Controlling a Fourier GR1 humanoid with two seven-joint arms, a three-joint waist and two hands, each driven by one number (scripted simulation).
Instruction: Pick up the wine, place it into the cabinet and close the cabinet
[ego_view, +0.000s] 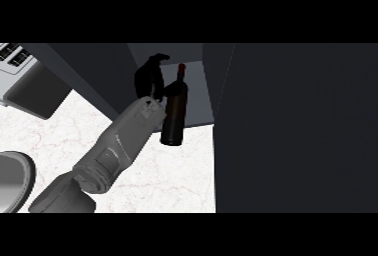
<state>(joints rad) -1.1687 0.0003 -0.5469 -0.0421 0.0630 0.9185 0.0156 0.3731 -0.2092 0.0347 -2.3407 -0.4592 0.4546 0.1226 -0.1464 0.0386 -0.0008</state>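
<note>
At the cabinet (198, 102), left hand (150, 76) — open just left of the wine bottle (173, 122)

My feed shows a white marble counter (181, 175), grey-veined, running from the left edge to a tall dark panel (295, 125) on the right. Top left on the marble is a grey toaster (33, 87), slots up, partly cut off by the frame. Bottom left is a round grey metal vessel (11, 182), also cut off; bowl or pan, can't tell. At the front the cabinet floor (196, 114) meets the counter. The wine bottle (173, 120) has its base over that front lip, contact w/ it unclear.
</note>
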